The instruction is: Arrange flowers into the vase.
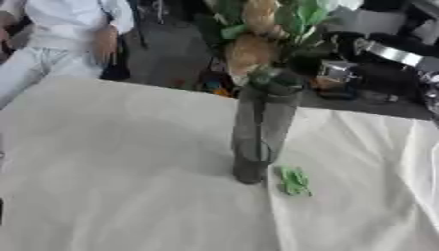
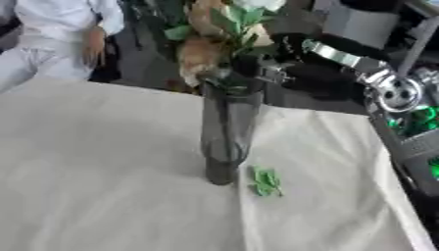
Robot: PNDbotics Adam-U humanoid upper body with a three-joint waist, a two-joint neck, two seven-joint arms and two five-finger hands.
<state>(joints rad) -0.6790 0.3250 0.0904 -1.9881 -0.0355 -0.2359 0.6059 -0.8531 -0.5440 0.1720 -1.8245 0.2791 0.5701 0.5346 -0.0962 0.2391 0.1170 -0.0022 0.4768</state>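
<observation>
A tall dark glass vase (image 1: 261, 132) stands upright near the middle of the white tablecloth (image 1: 120, 162). Peach flowers (image 1: 253, 51) and a white bloom with green leaves (image 2: 240, 22) rise out of its mouth. A small green leaf sprig (image 1: 295, 180) lies on the cloth just right of the vase's foot. My right arm (image 2: 347, 56), black and silver, reaches in from the upper right. Its hand (image 2: 279, 71) is beside the vase's rim, next to the stems, and partly hidden by the leaves. My left hand does not show.
The table's far edge runs just behind the vase, with dark floor and clutter beyond. A person in white (image 1: 60, 34) sits past the far left corner. Equipment with green lights (image 2: 420, 122) stands off the table's right edge. A crease in the cloth runs down from the vase.
</observation>
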